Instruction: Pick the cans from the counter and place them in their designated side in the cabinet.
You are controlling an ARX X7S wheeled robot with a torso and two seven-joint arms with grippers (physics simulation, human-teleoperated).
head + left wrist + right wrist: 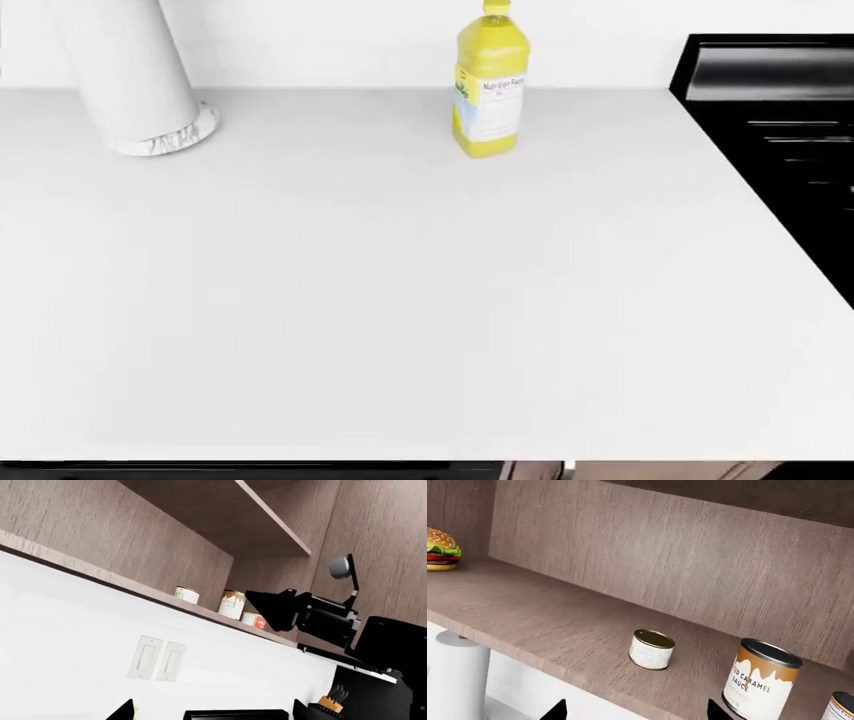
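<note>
Metal cans (rigid, light, slick-sided) are best gripped mid-wall; neither gripper's spread can be told.

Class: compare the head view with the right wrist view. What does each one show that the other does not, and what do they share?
Only the head view shows the counter, a yellow bottle and the stove. Only the right wrist view shows the cabinet shelf holding a burger, a squat can, a caramel can and part of a third can. Both show the paper-towel roll, seen below the shelf in the wrist view. The gripper's fingertips are visible at the bottom of the wrist view.
</note>
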